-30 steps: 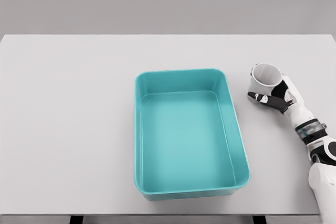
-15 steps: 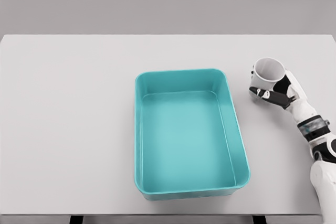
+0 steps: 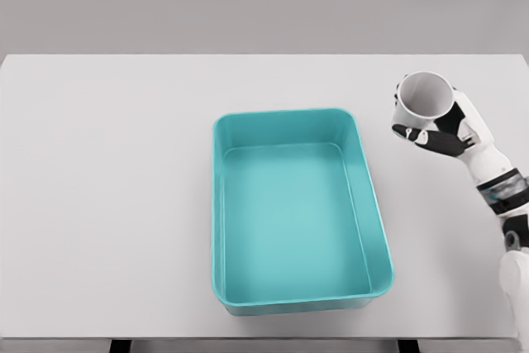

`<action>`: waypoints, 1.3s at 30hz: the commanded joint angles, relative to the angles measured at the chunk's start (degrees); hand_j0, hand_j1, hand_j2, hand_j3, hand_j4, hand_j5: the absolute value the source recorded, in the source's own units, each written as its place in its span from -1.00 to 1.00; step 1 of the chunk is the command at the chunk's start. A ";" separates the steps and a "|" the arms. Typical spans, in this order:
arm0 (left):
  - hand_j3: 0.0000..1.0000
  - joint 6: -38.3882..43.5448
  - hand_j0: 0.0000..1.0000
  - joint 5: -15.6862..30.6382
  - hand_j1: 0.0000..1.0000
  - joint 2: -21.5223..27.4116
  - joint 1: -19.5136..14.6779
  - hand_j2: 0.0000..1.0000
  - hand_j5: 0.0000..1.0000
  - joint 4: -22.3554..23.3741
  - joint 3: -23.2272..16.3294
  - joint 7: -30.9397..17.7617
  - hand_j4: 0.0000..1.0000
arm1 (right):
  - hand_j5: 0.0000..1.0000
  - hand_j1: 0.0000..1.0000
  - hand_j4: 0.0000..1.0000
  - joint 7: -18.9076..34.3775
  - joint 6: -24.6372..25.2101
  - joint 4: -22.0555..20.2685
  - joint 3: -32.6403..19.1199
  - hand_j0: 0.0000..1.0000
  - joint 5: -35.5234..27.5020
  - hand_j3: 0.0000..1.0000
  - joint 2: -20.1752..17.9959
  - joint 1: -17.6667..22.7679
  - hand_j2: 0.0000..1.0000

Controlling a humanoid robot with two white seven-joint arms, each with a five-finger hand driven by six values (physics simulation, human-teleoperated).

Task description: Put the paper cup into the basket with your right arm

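Your right hand [image 3: 436, 128] is clamped around the white paper cup [image 3: 424, 99], mouth tilted toward you. The teal plastic basket [image 3: 364, 173] sits off to its left; release early and the cup lands on the white tabletop [image 3: 107, 171].

Bare table [image 3: 107, 204] strip between basket [image 3: 370, 196] right wall and right hand [image 3: 442, 126]; basket top open.

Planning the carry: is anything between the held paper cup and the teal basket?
Nothing visible. The right hand holds the paper cup to the right of the basket; only bare table lies between them, and the basket shows nothing inside.
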 commanded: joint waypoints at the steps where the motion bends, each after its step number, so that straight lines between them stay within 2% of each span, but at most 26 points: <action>1: 1.00 -0.01 1.00 0.01 1.00 0.00 0.00 1.00 1.00 0.00 -0.01 -0.01 1.00 | 0.14 0.14 0.14 -0.23 0.19 -3.26 0.03 0.14 -0.52 0.14 -0.93 0.09 0.14; 6: 1.00 -0.01 1.00 0.01 1.00 0.00 0.00 1.00 1.00 0.00 -0.01 -0.01 1.00 | 0.14 0.14 0.14 -0.23 0.28 -9.32 0.21 0.14 3.70 0.14 -1.11 0.53 0.14; 14: 1.00 -0.01 1.00 0.01 1.00 0.00 0.00 1.00 1.00 0.00 -0.01 -0.01 1.00 | 0.14 0.14 0.14 -0.23 -0.33 -19.52 0.38 0.14 10.12 0.14 -1.11 3.34 0.14; 16: 1.00 0.08 1.00 0.01 1.00 0.00 0.00 1.00 1.00 0.00 -0.01 -0.01 1.00 | 0.14 0.14 0.14 -0.23 -0.33 -21.98 2.22 0.14 11.96 0.14 -1.11 3.69 0.14; 20: 1.00 -0.01 1.00 0.01 1.00 0.00 0.00 1.00 1.00 0.00 -0.01 -0.01 1.00 | 0.14 0.14 0.14 -0.23 -2.18 -22.51 2.84 0.14 13.02 0.14 -1.19 4.04 0.14; 22: 1.00 -0.01 1.00 0.01 1.00 0.00 0.00 1.00 1.00 0.00 -0.01 -0.01 1.00 | 0.14 0.14 0.14 -0.23 -3.85 -22.86 6.27 0.14 14.16 0.14 -2.25 3.69 0.14; 26: 1.00 -0.01 1.00 0.01 1.00 0.00 0.00 1.00 1.00 0.00 -0.01 -0.01 1.00 | 0.14 0.14 0.14 -0.23 -5.61 -23.30 8.82 0.14 14.16 0.14 -3.39 3.43 0.14; 29: 1.00 -0.01 1.00 0.01 1.00 0.00 0.00 1.00 1.00 0.00 -0.01 -0.01 1.00 | 0.14 0.14 0.14 -0.23 -6.13 -23.30 11.28 0.14 14.16 0.14 -6.64 3.17 0.14; 36: 1.00 -0.01 1.00 0.01 1.00 0.00 0.00 1.00 1.00 0.00 -0.01 -0.01 1.00 | 0.14 0.14 0.14 -0.23 -5.70 -23.30 17.78 0.14 16.27 0.14 -9.98 -0.26 0.14; 39: 1.00 -0.01 1.00 0.10 1.00 0.00 0.00 1.00 1.00 0.00 -0.01 -0.01 1.00 | 0.14 0.14 0.14 -0.23 -5.61 -23.30 18.40 0.14 17.41 0.14 -10.86 -0.53 0.14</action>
